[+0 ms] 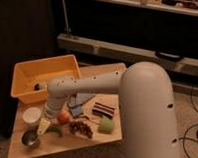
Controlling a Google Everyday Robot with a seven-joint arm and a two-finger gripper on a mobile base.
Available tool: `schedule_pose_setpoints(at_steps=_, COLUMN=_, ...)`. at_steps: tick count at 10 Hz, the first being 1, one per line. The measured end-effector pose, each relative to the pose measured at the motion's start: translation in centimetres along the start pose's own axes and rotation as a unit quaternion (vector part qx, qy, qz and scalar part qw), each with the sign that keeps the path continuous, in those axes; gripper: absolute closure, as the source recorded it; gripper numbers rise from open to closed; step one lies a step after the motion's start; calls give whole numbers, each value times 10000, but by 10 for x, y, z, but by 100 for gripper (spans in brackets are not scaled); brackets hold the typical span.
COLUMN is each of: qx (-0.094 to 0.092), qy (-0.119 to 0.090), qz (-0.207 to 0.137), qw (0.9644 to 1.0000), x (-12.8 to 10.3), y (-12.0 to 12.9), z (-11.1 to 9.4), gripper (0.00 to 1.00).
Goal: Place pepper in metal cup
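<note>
Claw (45, 125): I see it low over the front-left part of the desk (97, 139), at the end of the white arm (87, 85) that reaches down from the large rounded housing; I cannot tell how it is set.
Pepper (55, 131): a slim green shape lies on the desk just beside the claw, on its right and slightly nearer the front edge; whether the claw touches it I cannot tell.
Metal cup (30, 139): stands below and to the left of the claw, near the front-left corner; its inside looks dark and I see no pepper in it.
White cup (31, 115): to the left of the claw, a little farther back than the metal cup.
Red-orange fruit (64, 117): just to the right of the claw, behind the pepper.
Pale-green fruit (106, 125): well to the right of the claw.
Dark cluster (81, 127): between the pepper and the pale-green fruit; I cannot name it more closely.
Yellow bin (42, 73): behind the claw, at the back-left of the desk.
Progress: I judge the task at its early stage, with the claw at the pepper but the pepper not yet lifted.
Remaining: secure the pepper, carry it the short way left and forward, and let it go into the metal cup.
</note>
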Motion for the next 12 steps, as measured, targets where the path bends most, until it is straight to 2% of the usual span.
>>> schedule_pose_setpoints(at_steps=3, qx=244, qy=172, qz=-4, qw=9996, x=20, y=-14, z=35, gripper=26)
schedule_pose_setpoints(at_steps=5, qx=333, qy=45, qz=-140, qw=9993, x=30, y=-20, z=47, gripper=27)
schedule_pose_setpoints(at_steps=7, qx=366, qy=21, qz=-179, qw=9992, x=31, y=-21, z=46, gripper=41)
schedule_pose_setpoints(at_steps=8, qx=374, qy=31, qz=-179, qw=9991, x=32, y=-22, z=44, gripper=56)
schedule_pose_setpoints(at_steps=10, qx=362, qy=47, qz=-166, qw=9992, x=33, y=-21, z=43, gripper=75)
schedule_pose_setpoints(at_steps=11, qx=359, qy=15, qz=-182, qw=9992, x=33, y=-21, z=45, gripper=84)
schedule_pose_setpoints(at_steps=12, qx=340, qy=-101, qz=-367, qw=9987, x=29, y=-20, z=53, gripper=94)
